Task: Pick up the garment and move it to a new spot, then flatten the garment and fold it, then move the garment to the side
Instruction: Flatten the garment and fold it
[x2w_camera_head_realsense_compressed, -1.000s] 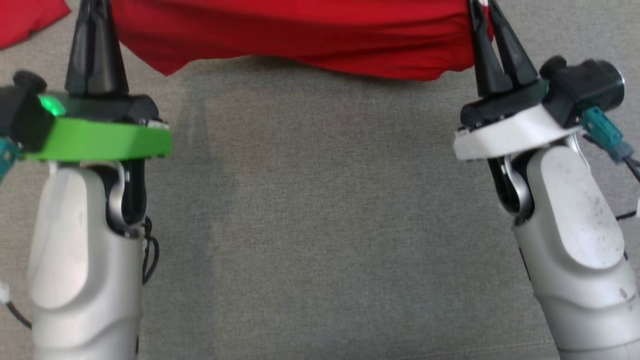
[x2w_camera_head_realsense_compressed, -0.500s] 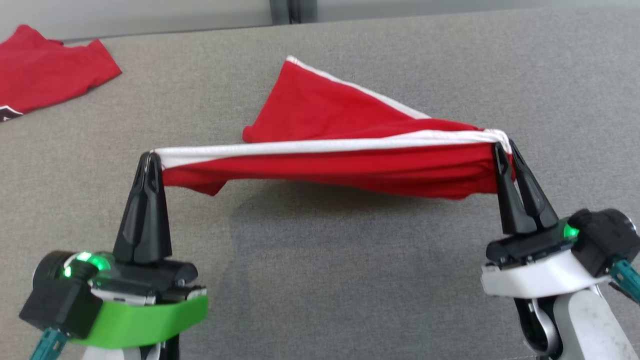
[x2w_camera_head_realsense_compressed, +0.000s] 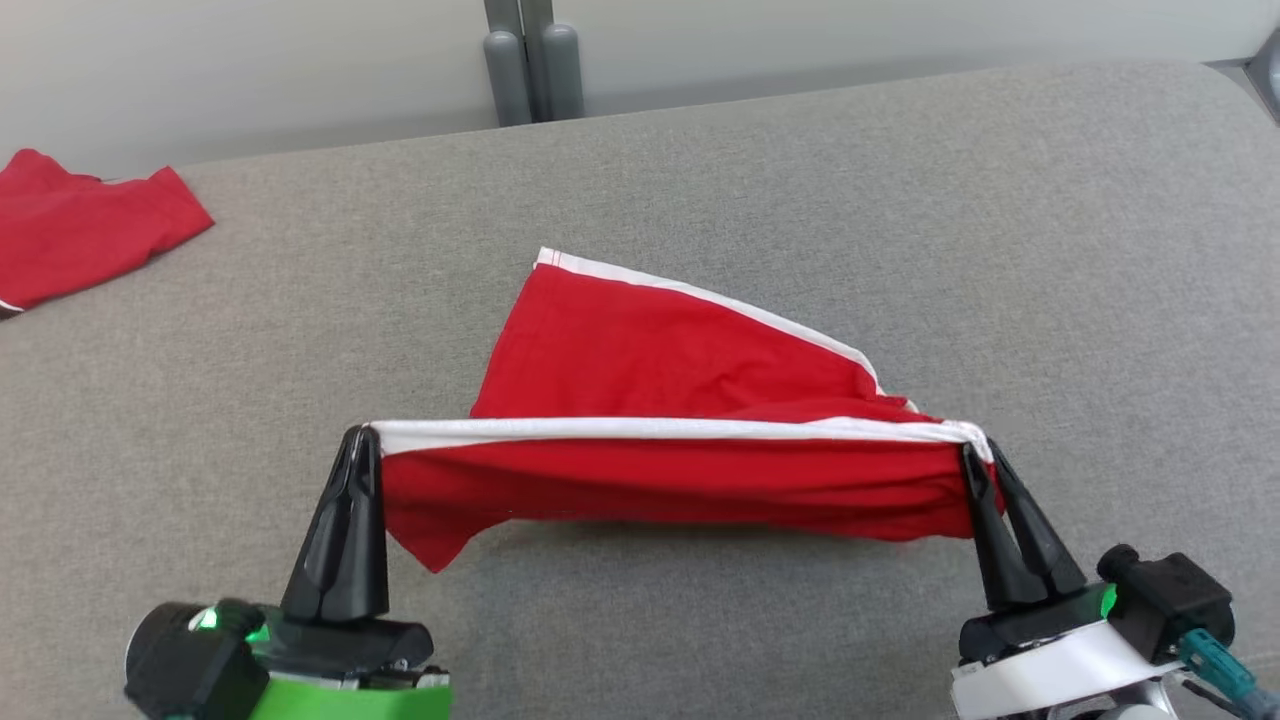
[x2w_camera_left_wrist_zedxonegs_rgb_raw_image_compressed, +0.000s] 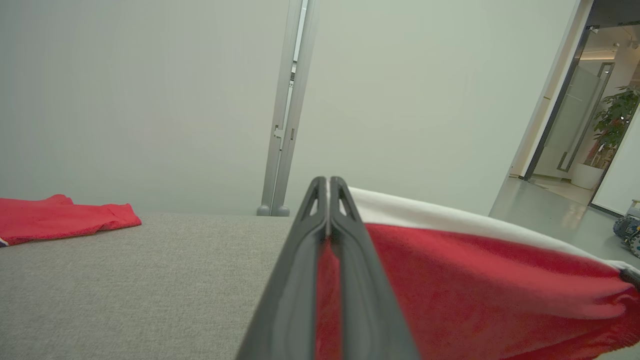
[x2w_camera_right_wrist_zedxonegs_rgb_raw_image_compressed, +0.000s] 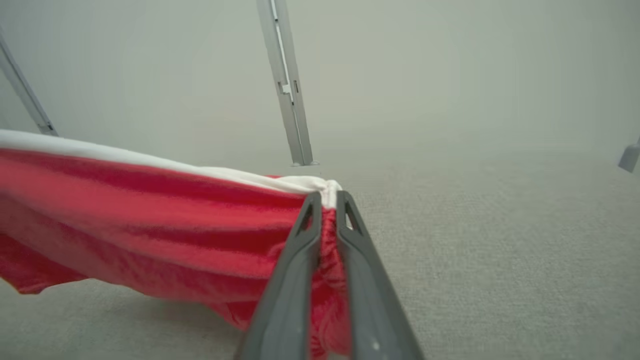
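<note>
The garment (x2w_camera_head_realsense_compressed: 660, 480) is a bright red piece of cloth with a white band along one edge, and it hangs stretched between the two grippers over the near middle of the grey padded surface (x2w_camera_head_realsense_compressed: 800, 200). The white band runs taut and nearly level from one grip to the other, and below it the red cloth sags in soft lengthwise folds, with one loose corner drooping to a point near the left side. Behind the band, the rest of the cloth trails back onto the padding as a flat triangular flap, edged with a second thin white stripe along its far side. A shadow lies on the padding under the hanging front part. The left gripper (x2w_camera_head_realsense_compressed: 360, 440) has its two dark fingers pressed tight together, pinching the left end of the white band, with red cloth showing in the slit between them in the left wrist view. The right gripper (x2w_camera_head_realsense_compressed: 975, 455) pinches the other end, where the band bunches into a small white knot of gathers between its two fingers. I count two red garments in all: the one being held, and another red garment (x2w_camera_head_realsense_compressed: 80, 225) lying crumpled at the far left edge of the padding, well apart from the first.
</note>
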